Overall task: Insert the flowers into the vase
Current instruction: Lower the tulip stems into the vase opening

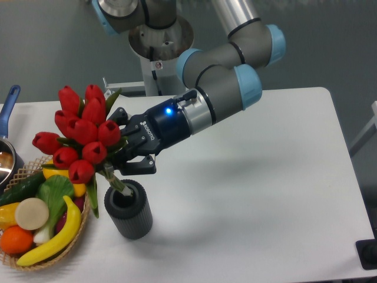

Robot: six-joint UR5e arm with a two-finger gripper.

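Claw (125, 154) at centre-left is clamped on the flowers (78, 140), stems above the vase (128, 209) mouth on the tabletop (265, 194).

The vase (128, 210) stands on the counter (265, 194) near its front left; the flowers (79, 135) lean above it, stems still above its mouth; the pincer (125, 150) grips the stems from the right; a fruit basket (79, 227) sits just left of the vase; a pot (7, 154) lies behind the basket at the left edge.
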